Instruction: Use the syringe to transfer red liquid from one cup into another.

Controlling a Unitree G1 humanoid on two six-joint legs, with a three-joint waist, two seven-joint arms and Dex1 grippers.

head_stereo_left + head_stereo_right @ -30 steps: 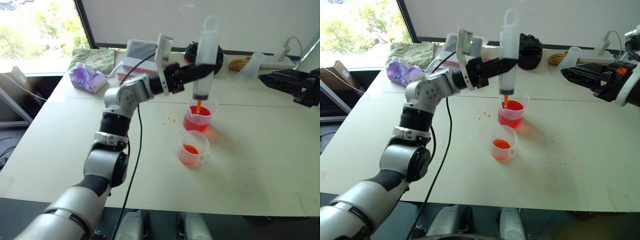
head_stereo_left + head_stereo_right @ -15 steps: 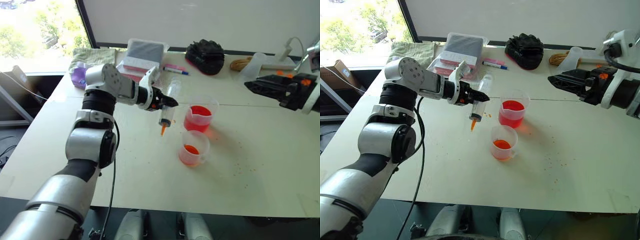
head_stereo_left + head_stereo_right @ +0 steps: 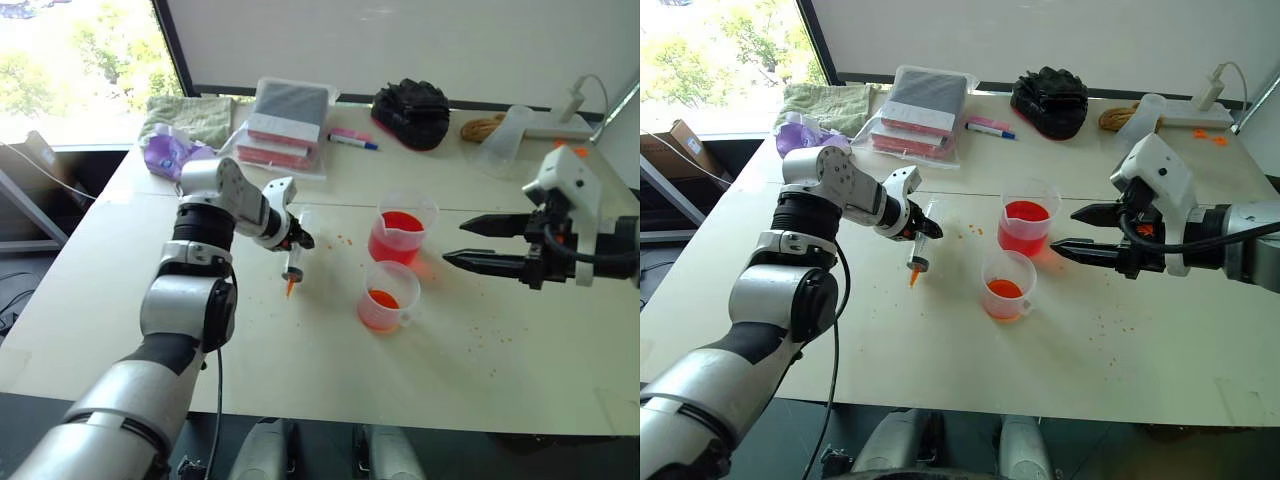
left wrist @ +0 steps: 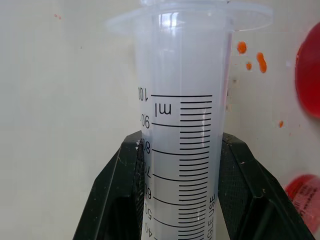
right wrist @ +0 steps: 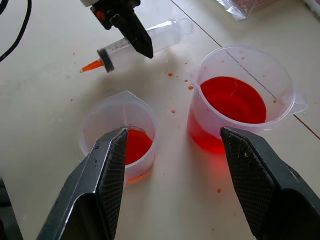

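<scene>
My left gripper (image 3: pixel 920 228) is shut on the barrel of the clear syringe (image 3: pixel 919 254). The syringe tilts with its orange nozzle (image 3: pixel 290 287) down, low over the table and left of both cups. In the left wrist view the black fingers (image 4: pixel 116 185) clamp the barrel (image 4: pixel 182 125) on both sides. The spouted cup (image 3: pixel 402 234) holds deep red liquid (image 5: pixel 232 100). In front of it stands the handled cup (image 3: pixel 385 297) with a little orange-red liquid at its base. My right gripper (image 3: pixel 453 243) stands open, level, just right of the cups and pointing at them.
Along the table's back lie a clear bag of pink packs (image 3: pixel 286 125), a green cloth (image 3: pixel 186 115), a purple packet (image 3: pixel 165 152), a marker pen (image 3: pixel 352 138), a black bundle (image 3: pixel 411 103) and a rope coil (image 3: pixel 482 127). Orange droplets (image 3: pixel 345 240) speckle the tabletop.
My left arm swung the syringe from upright over the deep red cup down and to the left, low over the table. My right gripper moved in from the right edge toward the cups.
</scene>
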